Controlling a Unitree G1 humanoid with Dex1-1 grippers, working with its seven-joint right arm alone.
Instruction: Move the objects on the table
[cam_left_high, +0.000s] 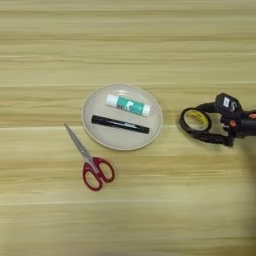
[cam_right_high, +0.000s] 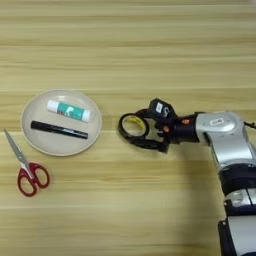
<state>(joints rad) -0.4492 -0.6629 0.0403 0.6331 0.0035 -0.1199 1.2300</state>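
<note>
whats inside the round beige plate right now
Two things lie in the round beige plate: a white-and-green glue stick and, nearer the robot, a slim black marker pen. The plate surface under them is hidden.

the right arm (cam_right_high: 227, 145) comes in from the right, bent, low over the table. its gripper (cam_right_high: 131, 129) has two black fingers closed on a roll of tape.

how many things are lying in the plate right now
2: a white and green glue stick on the far side of the plate, and a black marker pen just nearer, parallel to it. Nothing looks hidden.
</note>
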